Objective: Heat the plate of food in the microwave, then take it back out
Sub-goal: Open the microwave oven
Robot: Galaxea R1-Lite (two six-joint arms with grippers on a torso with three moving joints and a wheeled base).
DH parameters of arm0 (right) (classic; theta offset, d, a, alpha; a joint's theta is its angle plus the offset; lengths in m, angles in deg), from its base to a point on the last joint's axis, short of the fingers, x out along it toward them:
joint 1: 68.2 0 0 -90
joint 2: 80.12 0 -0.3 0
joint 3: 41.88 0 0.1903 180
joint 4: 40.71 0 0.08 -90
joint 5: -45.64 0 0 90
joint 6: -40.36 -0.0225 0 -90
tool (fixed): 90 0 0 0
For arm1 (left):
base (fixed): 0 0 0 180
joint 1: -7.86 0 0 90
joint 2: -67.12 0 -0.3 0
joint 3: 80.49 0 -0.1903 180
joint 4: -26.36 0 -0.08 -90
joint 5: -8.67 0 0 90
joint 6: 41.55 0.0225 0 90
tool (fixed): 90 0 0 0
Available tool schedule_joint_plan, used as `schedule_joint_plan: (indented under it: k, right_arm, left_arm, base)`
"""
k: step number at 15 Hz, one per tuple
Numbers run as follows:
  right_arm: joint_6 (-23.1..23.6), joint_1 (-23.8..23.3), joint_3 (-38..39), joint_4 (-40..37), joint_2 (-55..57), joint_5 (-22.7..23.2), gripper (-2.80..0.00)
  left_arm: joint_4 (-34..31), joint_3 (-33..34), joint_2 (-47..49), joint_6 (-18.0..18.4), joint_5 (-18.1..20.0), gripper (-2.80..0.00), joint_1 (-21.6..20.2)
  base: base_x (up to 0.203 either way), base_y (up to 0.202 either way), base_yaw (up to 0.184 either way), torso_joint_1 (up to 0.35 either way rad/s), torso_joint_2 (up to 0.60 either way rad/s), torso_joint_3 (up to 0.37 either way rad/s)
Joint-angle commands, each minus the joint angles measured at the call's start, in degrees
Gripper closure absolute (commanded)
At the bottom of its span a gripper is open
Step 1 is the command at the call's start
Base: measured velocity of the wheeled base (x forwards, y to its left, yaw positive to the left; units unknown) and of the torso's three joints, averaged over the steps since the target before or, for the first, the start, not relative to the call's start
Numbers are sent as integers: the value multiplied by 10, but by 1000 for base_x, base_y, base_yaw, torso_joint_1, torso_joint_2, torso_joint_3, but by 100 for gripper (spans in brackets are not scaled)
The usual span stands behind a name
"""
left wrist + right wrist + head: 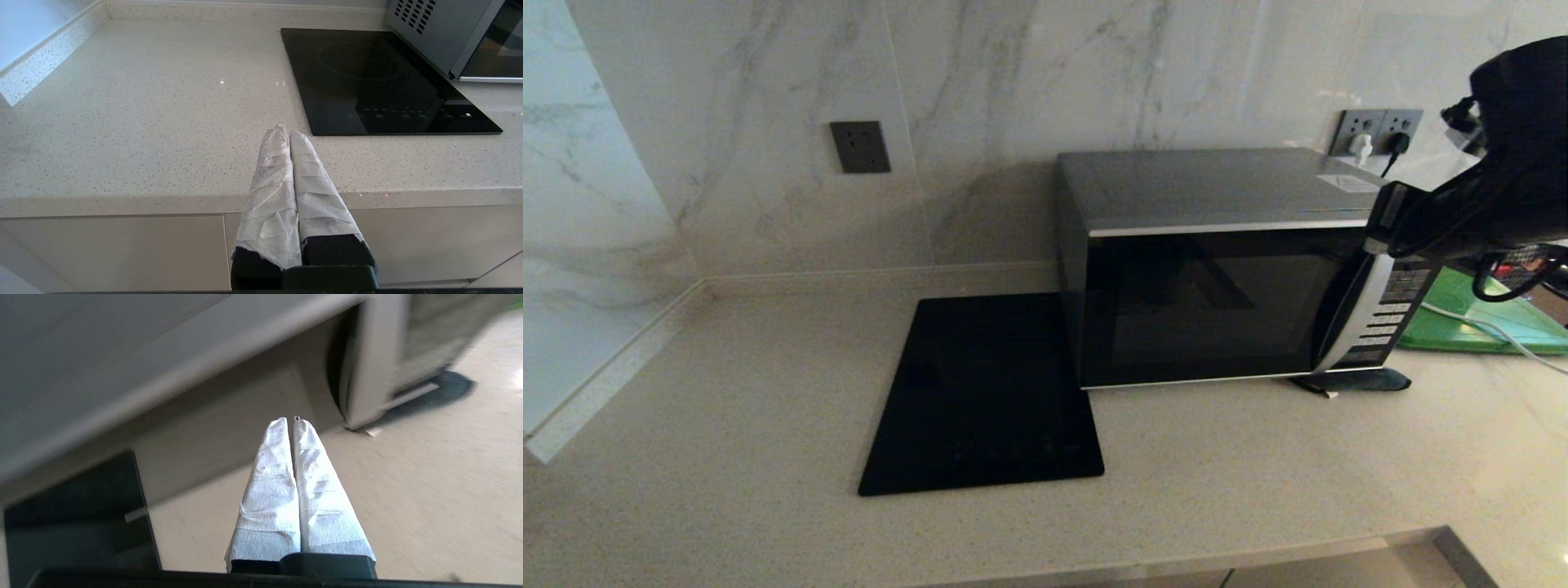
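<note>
Speckled stone countertop [727, 425], boxy microwave [1217, 269]

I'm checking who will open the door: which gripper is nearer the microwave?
Right. The right gripper is close before the microwave; the left gripper is at the counter's front edge, beyond the cooktop.

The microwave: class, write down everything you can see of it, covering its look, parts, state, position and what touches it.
The microwave is a boxy silver-grey unit with a dark glass door, shut, a curved silver handle and a black button panel on its right side. It stands upright on the pale speckled counter, its left edge meeting the black cooktop. A dark pad shows under its right front corner. The right gripper, shut, is near its front.
</note>
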Motion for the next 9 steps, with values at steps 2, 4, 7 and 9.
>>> schedule_joint_plan:
  k: [2,4,7,9]
  right_arm:
    - [23,-10,76,-3,-122,1,0]
    - [42,-32,132,-3,-179,10,0]
    - [70,-93,196,-3,-252,37,0]
    - [74,-137,219,-3,-277,64,0]
  left_arm:
    - [0,0,0,-1,-1,0,0]
    - [0,0,0,-1,0,0,0]
    - [0,0,0,-1,0,0,0]
    - [0,0,0,-1,0,0,0]
  base:
    - [0,0,0,0,0,0]
    - [0,0,0,0,0,0]
    - [0,0,0,0,0,0]
    - [0,0,0,0,0,0]
